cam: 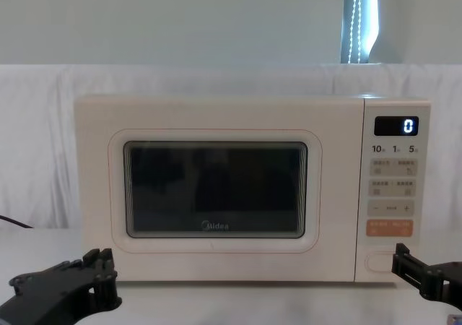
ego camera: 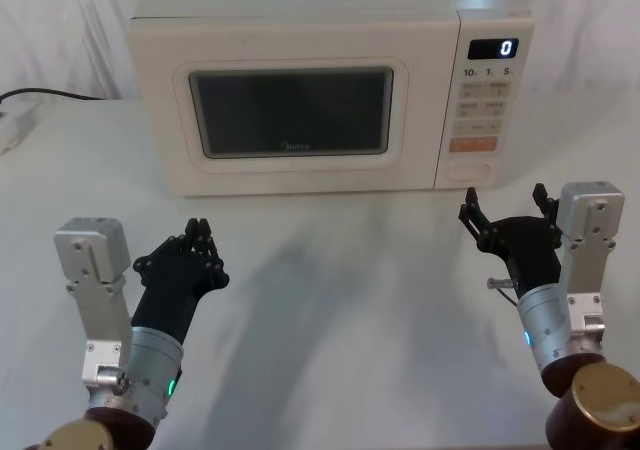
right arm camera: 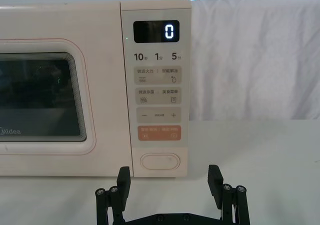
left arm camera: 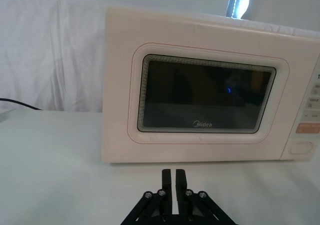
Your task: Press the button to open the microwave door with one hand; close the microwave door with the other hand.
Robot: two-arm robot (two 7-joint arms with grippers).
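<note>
My right gripper (ego camera: 508,213) stood with its jaws spread wide and empty, hovering over the bench (ego camera: 340,300) just near of the microwave's right end. In the right wrist view the button (right arm camera: 159,162) sat between the two spread fingertips (right arm camera: 123,177) and a little beyond them. That was my worry: pushed straight ahead like that, I judged the fingers could straddle the button and strike the panel on either side, or ride up onto the orange key (right arm camera: 158,133) just above it and start something instead of releasing the latch.

My left gripper (ego camera: 200,245) was pinched shut, holding nothing, near of the door's left part. The door (ego camera: 290,120) was flush and closed. I could not tell which side it hinged on; if it swung toward the left, I judged that arm might be in its path.

The microwave (ego camera: 300,30) was the only container; its window (cam: 214,189) looked dark, and I could not make out anything inside.
</note>
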